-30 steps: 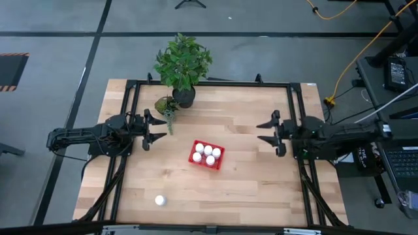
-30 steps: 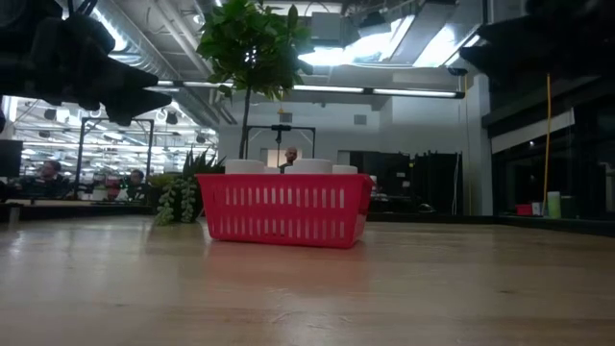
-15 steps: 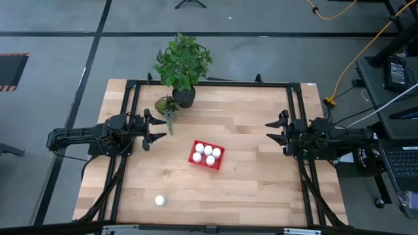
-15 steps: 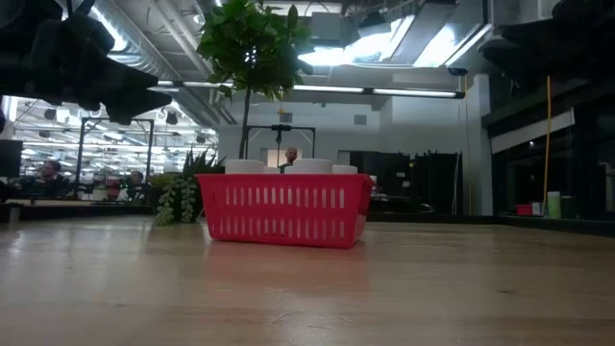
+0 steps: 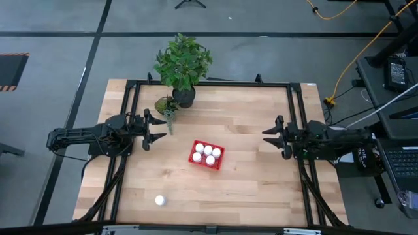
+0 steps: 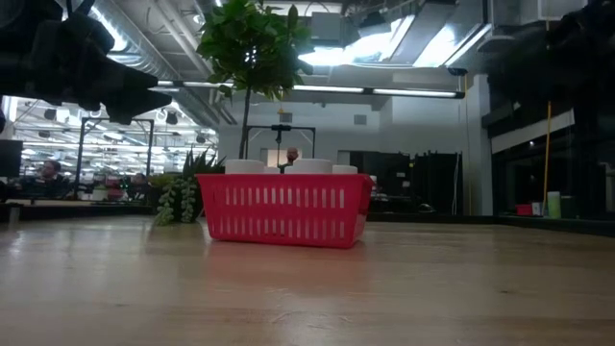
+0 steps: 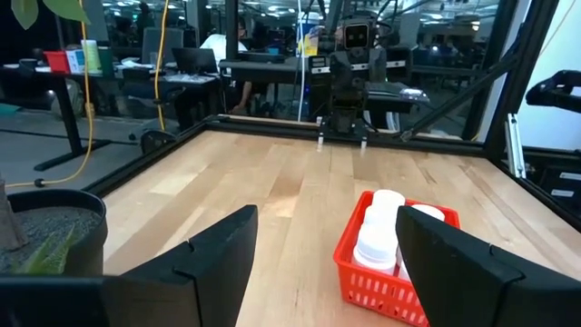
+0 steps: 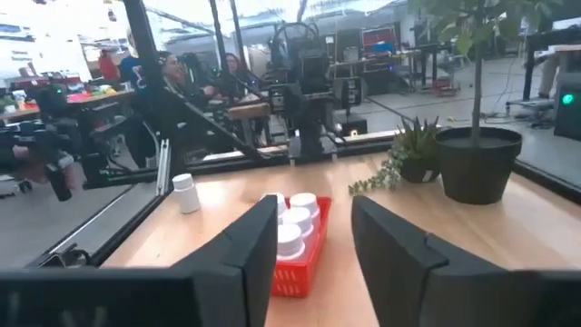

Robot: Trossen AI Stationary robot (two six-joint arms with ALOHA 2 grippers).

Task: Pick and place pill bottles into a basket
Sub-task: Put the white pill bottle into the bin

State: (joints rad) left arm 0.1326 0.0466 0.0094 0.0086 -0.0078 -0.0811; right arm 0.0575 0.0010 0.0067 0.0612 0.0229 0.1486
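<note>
Five pill bottles (image 5: 208, 150) in basket (image 5: 216, 164); one outside (image 5: 159, 200).

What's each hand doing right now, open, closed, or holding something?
Left hand: open, empty, at the table's left edge near the small plant.
Right hand: open, empty, at the table's right edge.

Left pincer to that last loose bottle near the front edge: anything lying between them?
No. In the high view only bare table lies between the open left pincer and the loose bottle; the basket sits off to the side.
</note>
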